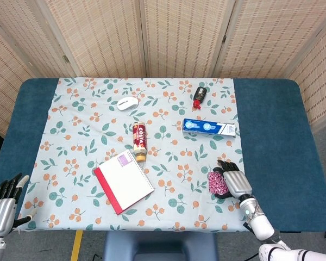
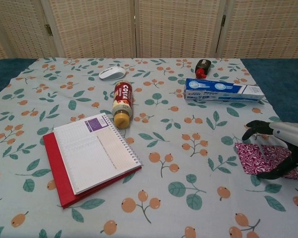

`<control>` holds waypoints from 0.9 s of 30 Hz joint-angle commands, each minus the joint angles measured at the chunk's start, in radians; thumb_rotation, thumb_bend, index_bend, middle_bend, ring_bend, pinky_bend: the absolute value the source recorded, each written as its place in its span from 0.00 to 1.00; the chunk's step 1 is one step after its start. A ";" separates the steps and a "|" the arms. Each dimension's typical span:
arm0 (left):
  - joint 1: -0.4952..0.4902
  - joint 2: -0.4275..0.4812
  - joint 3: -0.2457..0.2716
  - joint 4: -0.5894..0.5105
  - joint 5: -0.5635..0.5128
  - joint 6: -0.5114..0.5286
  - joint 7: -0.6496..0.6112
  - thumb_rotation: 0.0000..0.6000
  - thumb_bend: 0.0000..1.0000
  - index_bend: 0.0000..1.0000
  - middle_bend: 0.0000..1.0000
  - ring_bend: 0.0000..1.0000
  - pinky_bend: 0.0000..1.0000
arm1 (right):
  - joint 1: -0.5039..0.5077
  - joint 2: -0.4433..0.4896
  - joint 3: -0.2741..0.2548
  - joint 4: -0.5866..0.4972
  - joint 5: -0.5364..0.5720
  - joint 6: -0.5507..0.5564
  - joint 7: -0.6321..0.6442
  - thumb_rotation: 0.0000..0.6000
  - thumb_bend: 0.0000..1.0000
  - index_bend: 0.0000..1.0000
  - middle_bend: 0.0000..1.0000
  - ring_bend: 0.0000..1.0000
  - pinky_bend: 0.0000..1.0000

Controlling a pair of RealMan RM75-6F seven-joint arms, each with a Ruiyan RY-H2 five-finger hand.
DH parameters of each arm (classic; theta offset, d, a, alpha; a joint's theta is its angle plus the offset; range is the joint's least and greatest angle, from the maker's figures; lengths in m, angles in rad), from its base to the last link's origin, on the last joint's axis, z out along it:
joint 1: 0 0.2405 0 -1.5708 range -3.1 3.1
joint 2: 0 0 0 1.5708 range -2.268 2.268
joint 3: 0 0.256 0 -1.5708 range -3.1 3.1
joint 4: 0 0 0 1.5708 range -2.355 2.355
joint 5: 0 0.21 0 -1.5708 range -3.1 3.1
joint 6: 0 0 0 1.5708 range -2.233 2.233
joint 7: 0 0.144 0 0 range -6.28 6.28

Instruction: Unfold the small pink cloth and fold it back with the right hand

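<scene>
The right hand's dark fingers [image 2: 256,127] are spread and curved, arched over the small pink cloth [image 2: 253,157] with the thumb low at the cloth's near edge; whether any fingertip actually presses the fabric I cannot tell. The right hand [image 1: 232,179] sits over the right part of the cloth in the head view, so only the larger left part of the pink pattern [image 1: 214,183] shows there. The cloth lies flat on the floral tablecloth [image 1: 87,130] at the near right of the table, close to the tablecloth's right edge (a slit or fold line runs across its top in the chest view). Its arm runs off toward the near right corner. Farther away from the cloth lies a blue toothpaste box [image 1: 208,127], and beyond that a small dark bottle with a red cap [image 1: 199,96]. Toward the middle is a coffee bottle [image 1: 139,142] on its side, with a white mouse [image 1: 127,103] farther back and to the left. A spiral notebook with a red cover [image 1: 123,181] lies at an angle in the near middle. The left hand [image 1: 4,204] rests at the near left corner, off the tablecloth, fingers apart and holding nothing
</scene>
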 commanded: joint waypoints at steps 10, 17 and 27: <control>-0.001 -0.002 -0.001 0.006 -0.004 -0.005 -0.003 1.00 0.29 0.11 0.06 0.10 0.00 | 0.017 -0.006 -0.002 -0.001 0.036 -0.013 -0.026 0.87 0.21 0.20 0.05 0.00 0.00; -0.001 -0.004 -0.001 0.011 -0.004 -0.005 -0.007 1.00 0.29 0.11 0.06 0.10 0.00 | 0.022 -0.008 -0.005 0.002 0.050 -0.017 -0.032 0.87 0.21 0.20 0.05 0.00 0.00; -0.001 -0.002 -0.001 0.009 -0.003 -0.004 -0.008 1.00 0.29 0.11 0.06 0.10 0.00 | 0.024 -0.002 -0.010 -0.005 0.052 -0.012 -0.030 0.87 0.21 0.28 0.06 0.00 0.00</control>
